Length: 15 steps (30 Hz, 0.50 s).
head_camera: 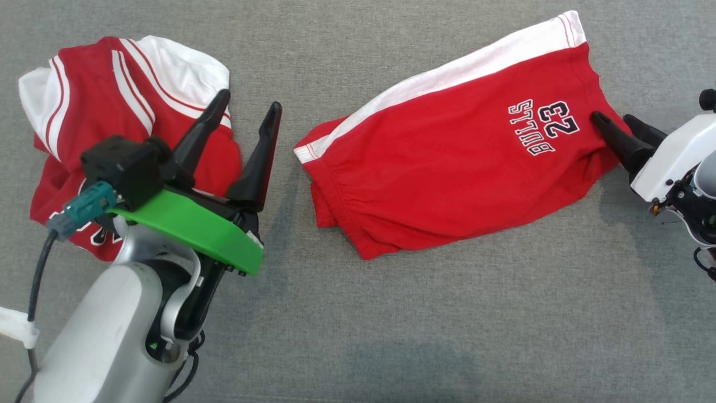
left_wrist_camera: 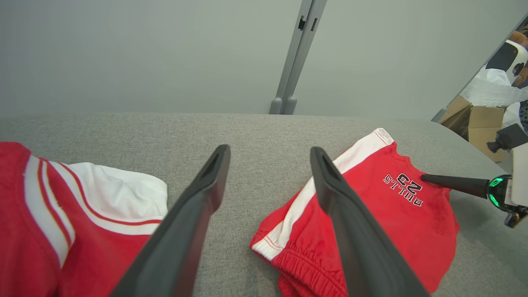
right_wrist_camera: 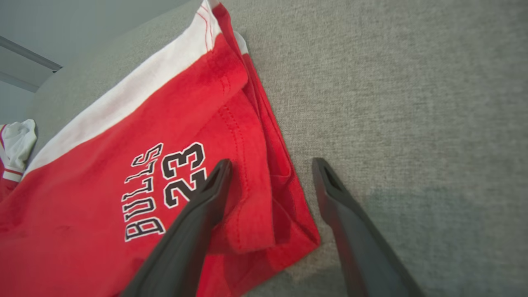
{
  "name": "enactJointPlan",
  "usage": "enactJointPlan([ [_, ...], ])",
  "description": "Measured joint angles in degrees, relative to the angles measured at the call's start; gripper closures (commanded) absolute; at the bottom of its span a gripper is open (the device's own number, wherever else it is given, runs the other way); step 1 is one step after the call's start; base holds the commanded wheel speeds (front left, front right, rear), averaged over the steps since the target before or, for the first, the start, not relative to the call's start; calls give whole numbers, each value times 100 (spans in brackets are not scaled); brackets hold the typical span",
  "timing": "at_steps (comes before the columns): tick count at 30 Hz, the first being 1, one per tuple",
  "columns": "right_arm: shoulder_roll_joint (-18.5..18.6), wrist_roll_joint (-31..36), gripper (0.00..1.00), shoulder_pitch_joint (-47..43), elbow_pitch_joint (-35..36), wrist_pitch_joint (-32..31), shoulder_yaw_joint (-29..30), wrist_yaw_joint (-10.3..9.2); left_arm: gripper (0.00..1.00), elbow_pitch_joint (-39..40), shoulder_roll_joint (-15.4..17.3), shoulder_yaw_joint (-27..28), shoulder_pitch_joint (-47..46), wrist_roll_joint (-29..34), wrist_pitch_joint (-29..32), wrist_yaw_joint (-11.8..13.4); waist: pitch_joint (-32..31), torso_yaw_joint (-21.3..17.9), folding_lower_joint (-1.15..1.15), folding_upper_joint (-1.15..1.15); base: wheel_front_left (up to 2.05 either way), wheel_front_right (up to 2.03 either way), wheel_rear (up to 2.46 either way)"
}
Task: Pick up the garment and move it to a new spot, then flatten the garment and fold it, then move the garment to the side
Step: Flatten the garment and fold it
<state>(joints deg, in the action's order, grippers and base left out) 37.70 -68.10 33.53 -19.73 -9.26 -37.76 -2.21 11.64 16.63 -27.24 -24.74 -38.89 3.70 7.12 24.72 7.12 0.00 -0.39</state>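
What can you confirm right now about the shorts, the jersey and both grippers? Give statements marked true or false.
1. The left gripper is open and empty. True.
2. The red Bulls shorts hang in the air. False: they lie on the grey cloth surface.
3. The right gripper is shut on the shorts. False: its jaws are open, one finger over the shorts, one over the surface.
4. The red-and-white jersey lies apart from the shorts. True.

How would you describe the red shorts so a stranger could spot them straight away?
On the grey fabric surface lie two red-and-white garments. The shorts are the one on the robot's right, spread fairly flat, by the right gripper. Unlike the crumpled jersey on the left, they carry one broad white side stripe and the print BULLS 23.
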Motion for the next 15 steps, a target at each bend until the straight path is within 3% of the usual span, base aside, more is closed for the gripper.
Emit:
enactJointPlan([
  [7, -38, -132, 0, 6, -94, -375, -180, 23, 0, -190, -170, -29, 346, 70, -169, 0, -81, 159, 0, 0, 0, 0, 0],
  [8, -52, -155, 57, 5, -113, -422, -186, 31, 0, -201, -179, -29, 387, 78, -185, 0, -104, 167, 0, 0, 0, 0, 0],
  [9, -80, -207, 100, 5, -132, -457, -178, 49, 0, -219, -196, -23, 414, 79, -210, 0, -127, 172, 0, 0, 0, 0, 0],
  [15, -506, -827, 100, -138, -221, -547, 25, 153, 0, -374, -321, 54, 625, 82, -322, 0, -275, 123, 0, 0, 0, 0, 0],
])
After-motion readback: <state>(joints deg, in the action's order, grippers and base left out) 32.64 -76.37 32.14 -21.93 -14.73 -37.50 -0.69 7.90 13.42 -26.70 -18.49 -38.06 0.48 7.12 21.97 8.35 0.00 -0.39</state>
